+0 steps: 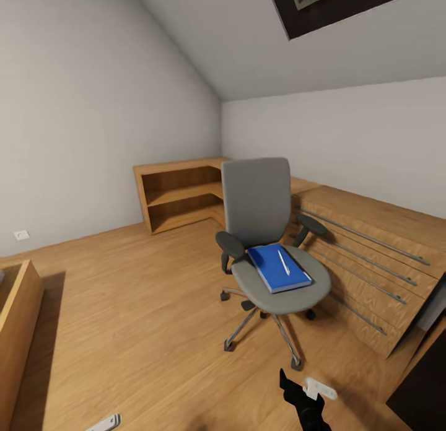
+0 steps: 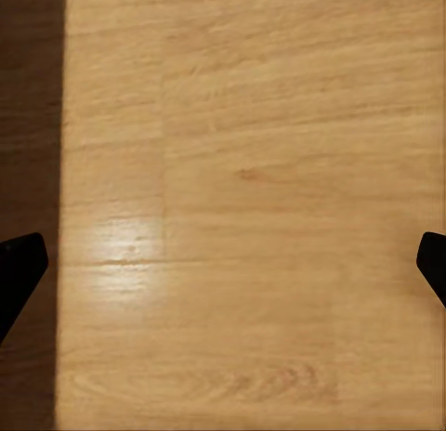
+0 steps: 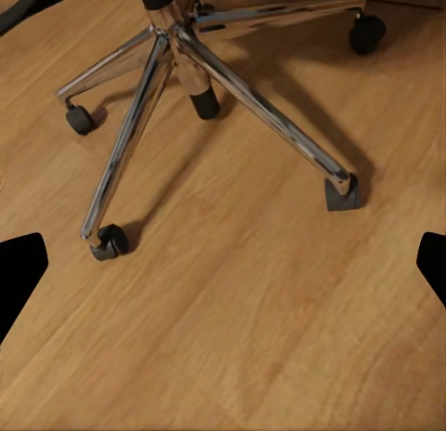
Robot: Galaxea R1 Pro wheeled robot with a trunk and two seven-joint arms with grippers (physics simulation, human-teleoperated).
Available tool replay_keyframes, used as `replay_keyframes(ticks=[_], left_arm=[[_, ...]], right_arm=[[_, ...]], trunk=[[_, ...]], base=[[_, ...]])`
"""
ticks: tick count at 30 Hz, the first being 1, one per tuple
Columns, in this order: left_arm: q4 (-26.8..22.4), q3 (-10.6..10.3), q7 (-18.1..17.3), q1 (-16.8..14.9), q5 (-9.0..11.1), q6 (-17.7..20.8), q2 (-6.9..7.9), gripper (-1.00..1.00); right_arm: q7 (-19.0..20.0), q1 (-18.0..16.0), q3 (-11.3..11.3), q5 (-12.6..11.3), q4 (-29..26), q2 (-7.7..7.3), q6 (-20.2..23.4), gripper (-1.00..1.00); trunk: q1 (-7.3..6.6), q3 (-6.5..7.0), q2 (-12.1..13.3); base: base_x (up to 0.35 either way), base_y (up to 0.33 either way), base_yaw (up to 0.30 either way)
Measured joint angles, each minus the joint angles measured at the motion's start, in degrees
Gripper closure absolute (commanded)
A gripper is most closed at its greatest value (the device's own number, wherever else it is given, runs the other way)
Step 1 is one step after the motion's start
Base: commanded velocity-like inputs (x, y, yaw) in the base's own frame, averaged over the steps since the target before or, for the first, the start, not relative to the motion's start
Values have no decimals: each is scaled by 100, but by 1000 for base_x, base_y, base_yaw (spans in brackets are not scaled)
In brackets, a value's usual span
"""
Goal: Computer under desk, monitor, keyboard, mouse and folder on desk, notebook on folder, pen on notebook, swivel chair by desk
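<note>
The right tool (image 1: 302, 401) is black and angular, with a small white bracket on its side. In both wrist views, black wedge-shaped fingertips (image 3: 20, 268) show at the frame's edges.

We find no readable text, label, brand, number or sign anywhere in these views. The blue folder (image 1: 277, 267) on the swivel chair (image 1: 263, 233) has a plain cover, and the wooden drawer chest (image 1: 365, 257) and grey walls carry no markings.
</note>
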Motion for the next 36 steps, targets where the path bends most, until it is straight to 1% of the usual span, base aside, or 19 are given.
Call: replay_keyframes(ticks=[2,5,11,13,21,36], left_arm=[[36,-2,2,0,-20,-4,-4,-100],[122,-6,2,0,-114,-7,-12,-100],[204,4,-3,0,-448,-12,-32,-100],[224,6,-4,0,-487,-12,-34,-100],[305,9,-4,-1,-542,-17,-35,-100],[332,10,-3,-2,-550,-19,-30,-100]], right_arm=[[-1,0,-2,0,0,6,-3,-100],[-6,0,-3,-2,1,16,-7,-100],[-10,2,-3,-7,1,19,-10,-100],[-10,2,-3,-5,1,21,-10,-100],[-10,3,-1,0,0,20,-11,-100],[-9,10,1,2,-1,13,-11,-100]], trunk=[[-44,36,80],[-110,90,201],[-242,197,441],[-286,233,521],[-461,377,842],[-791,646,1444]], base=[[0,0,0],[0,0,0],[0,0,0],[0,0,-4],[0,0,-128],[0,0,-253]])
